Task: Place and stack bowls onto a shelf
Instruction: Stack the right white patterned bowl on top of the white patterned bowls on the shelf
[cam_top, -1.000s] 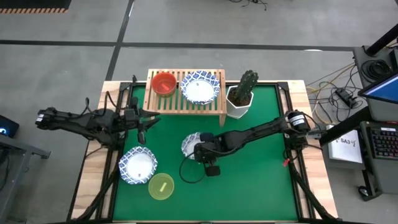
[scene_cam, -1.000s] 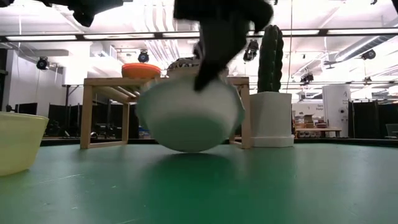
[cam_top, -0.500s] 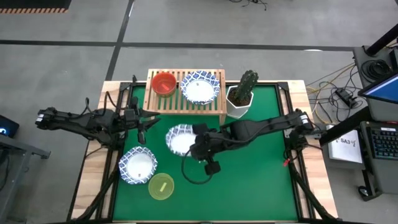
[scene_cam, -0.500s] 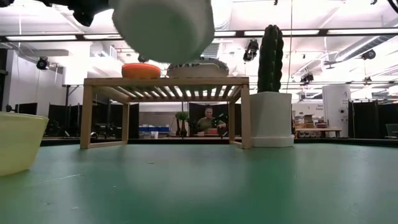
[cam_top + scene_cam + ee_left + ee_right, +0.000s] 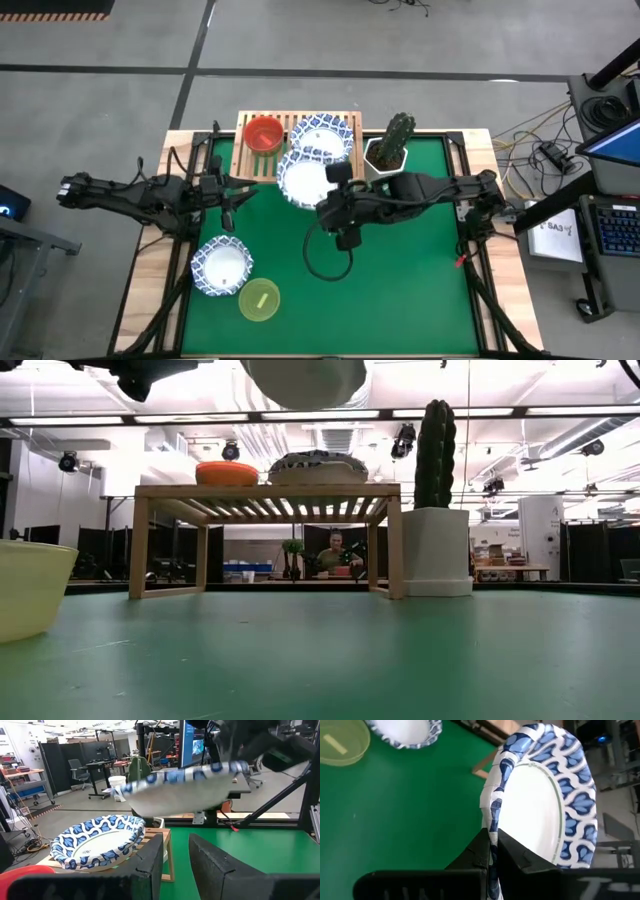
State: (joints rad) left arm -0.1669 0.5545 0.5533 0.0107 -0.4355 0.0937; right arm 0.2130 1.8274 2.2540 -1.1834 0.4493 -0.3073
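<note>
On the left side of a green table (image 5: pixel 400 290), the left gripper (image 5: pixel 228 203) hangs just in front of the shelf's left end, its fingers (image 5: pixel 215 865) a little apart and empty. Near the front left corner sits a white bowl with a blue patterned rim (image 5: pixel 221 268), and touching its front right edge is a yellow bowl (image 5: pixel 259 300), which also shows at the left edge of the low view. Farther back, a light wooden shelf (image 5: pixel 250 165) stands along the table's far edge. A red bowl (image 5: pixel 263 134) sits on its left part and a second blue-rimmed bowl (image 5: pixel 326 133) on its right part. The right gripper (image 5: pixel 335 195) reaches in from the right and is clamped on the rim of a third blue-rimmed bowl (image 5: pixel 304 180); in the right wrist view its fingers (image 5: pixel 480 852) pinch the rim from both sides. This held bowl is in the air, above the height of the shelf top in the low view, and from above it overlaps the shelf's front edge and the near rim of the bowl on the shelf. A dark cable (image 5: pixel 322 265) loops in the air from the right gripper. Just right of the shelf stands a white angular pot with a green cactus (image 5: pixel 390 150), near the right arm. Beyond the table, under the shelf in the low view, a person (image 5: pixel 334 553) shows far off in the room.
</note>
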